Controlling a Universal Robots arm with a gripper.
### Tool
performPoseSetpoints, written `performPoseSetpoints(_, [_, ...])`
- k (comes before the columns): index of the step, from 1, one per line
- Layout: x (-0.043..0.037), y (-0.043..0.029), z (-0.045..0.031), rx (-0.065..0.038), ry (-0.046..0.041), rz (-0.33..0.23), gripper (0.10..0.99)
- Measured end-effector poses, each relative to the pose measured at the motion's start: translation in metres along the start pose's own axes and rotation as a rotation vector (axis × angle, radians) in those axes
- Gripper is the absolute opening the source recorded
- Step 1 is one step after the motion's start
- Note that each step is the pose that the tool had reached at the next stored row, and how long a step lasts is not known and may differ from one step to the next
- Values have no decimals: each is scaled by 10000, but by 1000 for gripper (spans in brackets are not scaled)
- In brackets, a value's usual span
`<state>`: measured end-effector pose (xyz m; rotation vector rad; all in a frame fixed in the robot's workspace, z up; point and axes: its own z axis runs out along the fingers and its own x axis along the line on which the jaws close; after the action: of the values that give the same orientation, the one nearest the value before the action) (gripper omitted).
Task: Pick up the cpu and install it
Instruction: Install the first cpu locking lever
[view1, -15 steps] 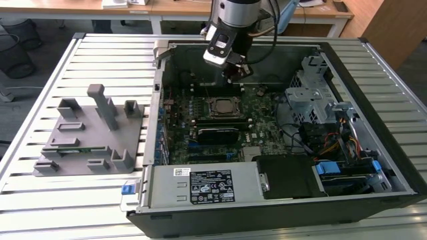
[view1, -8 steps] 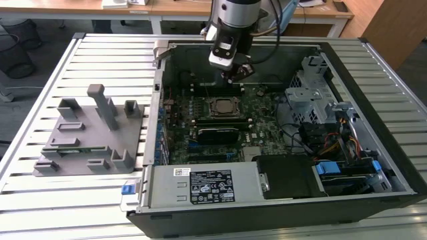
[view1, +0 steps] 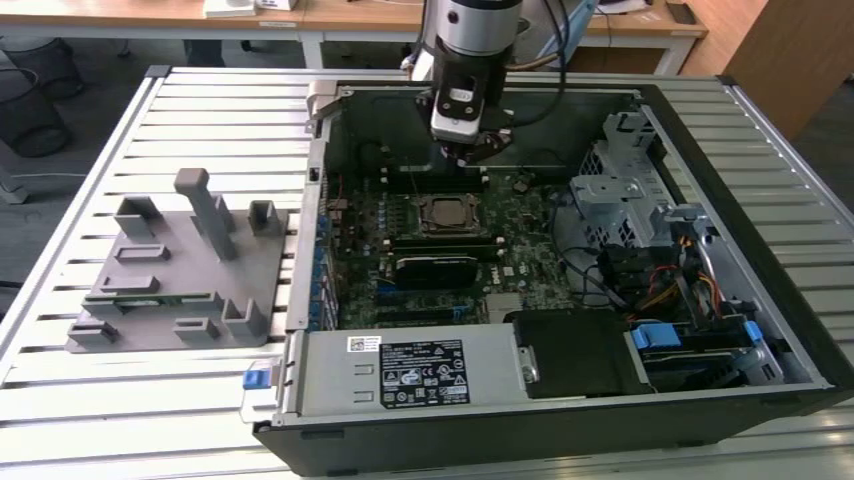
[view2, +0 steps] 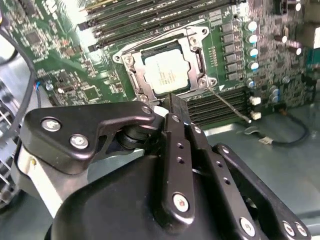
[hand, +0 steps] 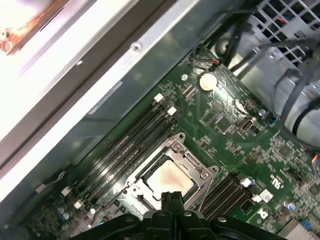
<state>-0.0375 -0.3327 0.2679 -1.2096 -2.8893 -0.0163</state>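
Exterior view's left: grey holder block (view1: 180, 290) on slatted worktop (view1: 134, 420). Centre: open computer case (view1: 534, 440), the cpu (view1: 442, 213) seated flat in the motherboard socket (view1: 445, 228). My gripper (view1: 470, 150) hangs above the board near that socket, fingers pressed together, holding nothing.

We've got a slatted metal counter (view1: 200, 110) with two things sitting on it. The open computer case (view1: 534, 440) lies flat across the middle and the exterior view's right side. A grey holder block (view1: 174, 290) sits just beside it, toward the counter's edge on the exterior view's left.
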Motion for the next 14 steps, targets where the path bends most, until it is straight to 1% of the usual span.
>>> performPoseSetpoints(14, [0,0,12,31,15,-2550,106])
